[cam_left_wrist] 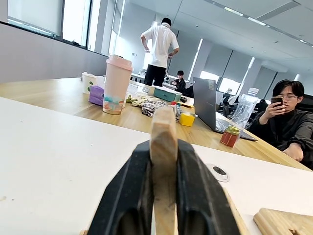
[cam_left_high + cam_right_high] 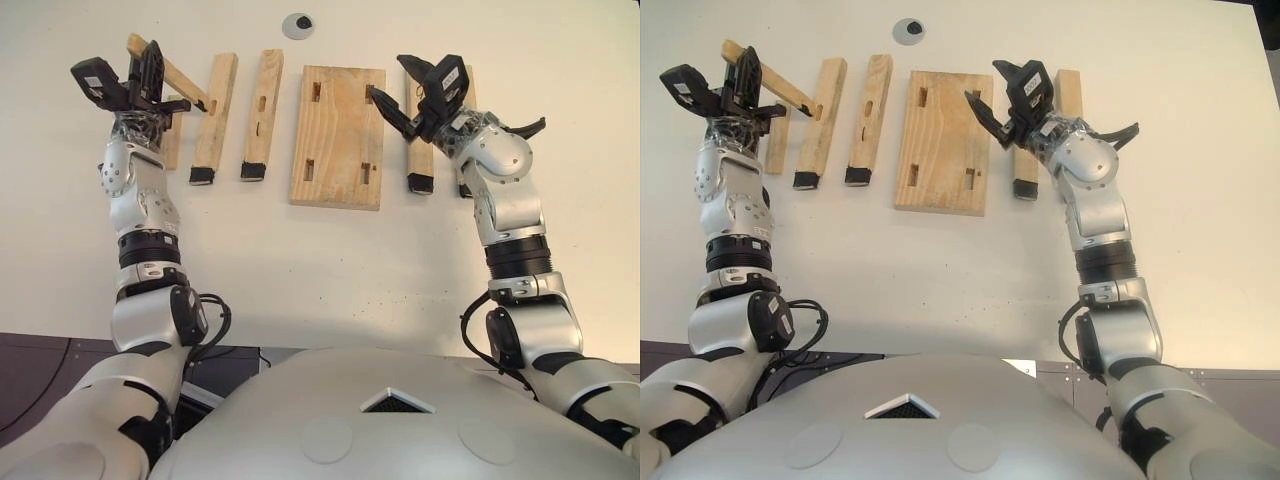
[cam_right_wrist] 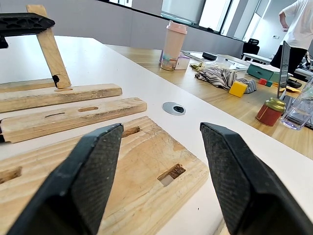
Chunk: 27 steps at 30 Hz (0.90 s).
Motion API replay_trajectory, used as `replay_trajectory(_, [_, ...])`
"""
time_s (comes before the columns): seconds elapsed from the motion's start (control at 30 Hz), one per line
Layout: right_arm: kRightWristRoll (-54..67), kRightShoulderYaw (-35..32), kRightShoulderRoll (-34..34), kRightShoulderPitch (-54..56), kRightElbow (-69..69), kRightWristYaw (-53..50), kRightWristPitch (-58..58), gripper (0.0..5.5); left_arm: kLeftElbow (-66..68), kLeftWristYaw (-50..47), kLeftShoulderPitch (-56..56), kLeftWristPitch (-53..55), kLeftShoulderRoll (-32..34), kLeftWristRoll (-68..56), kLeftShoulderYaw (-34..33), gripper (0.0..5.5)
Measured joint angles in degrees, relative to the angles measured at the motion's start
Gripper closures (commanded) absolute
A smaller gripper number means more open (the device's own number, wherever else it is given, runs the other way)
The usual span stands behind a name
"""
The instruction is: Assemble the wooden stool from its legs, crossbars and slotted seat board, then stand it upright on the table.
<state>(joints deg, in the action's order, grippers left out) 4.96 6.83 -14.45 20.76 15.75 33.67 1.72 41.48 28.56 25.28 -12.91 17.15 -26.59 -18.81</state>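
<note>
Your left gripper (image 2: 150, 75) is clamped on a crossbar (image 2: 185, 85) over the far left corner of the white table (image 2: 300, 270). The crossbar is tilted. Its raised end points toward that far left corner, and its lower end slopes down to the right and touches a leg (image 2: 215, 120) beside the slot in that leg.

That leg lies flat, its long axis running from the near edge to the far edge and its black-capped end toward you. A second leg (image 2: 262, 115) lies just beside it on the right, parallel and capped the same way. A third leg (image 2: 777, 140) lies under your left gripper, mostly covered.

The slotted seat board (image 2: 338, 135) lies flat at the middle of the far half, its long axis also near to far and its slots facing up.

Your right gripper (image 2: 386, 76) hangs with its fingers (image 3: 93, 166) partly open and holds nothing. It sits above the far right corner of the board. Two more legs (image 2: 1025, 170) (image 2: 1069, 90) lie to the right of the board, partly hidden by that arm.

A round cable grommet (image 2: 297, 25) sits at the far edge. Beyond the table stands a wooden desk (image 1: 58, 93) carrying a pink tumbler (image 1: 118, 83), a laptop (image 1: 205, 103), a water bottle (image 1: 243, 107) and a yellow block (image 3: 238, 88).
</note>
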Motion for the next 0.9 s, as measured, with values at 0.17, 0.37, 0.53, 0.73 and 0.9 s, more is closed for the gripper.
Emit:
replay_trajectory(0.17, [-0.38, 0.07, 0.00, 0.03, 0.10, 0.53, 0.01, 2.60, 1.15, 1.52, 0.38, -1.27, -0.52, 0.03, -0.74, 5.13])
replay_trajectory(0.37, [-0.52, 0.09, 0.00, 0.03, 0.11, 0.49, 0.00, 2.60, 0.80, 0.85, 0.15, -1.85, -1.40, 1.32, -0.41, 5.13])
replay_trajectory(0.53, [-0.68, 0.13, 0.00, 0.03, 0.22, 0.38, 0.00, 2.60, -1.21, -0.25, -0.66, -1.10, -1.78, 1.87, 0.17, 5.13])
replay_trajectory(0.73, [-1.00, 0.22, 0.02, -0.06, 0.20, 0.19, 0.00, 2.60, -5.88, -0.74, -2.77, 0.44, -2.53, 1.27, 0.14, 5.13])
replay_trajectory(0.9, [-1.02, 0.33, 0.12, -0.07, 0.21, -0.07, 0.03, 2.60, -10.55, -1.63, -2.74, 1.26, -2.47, 1.27, 0.27, 5.13])
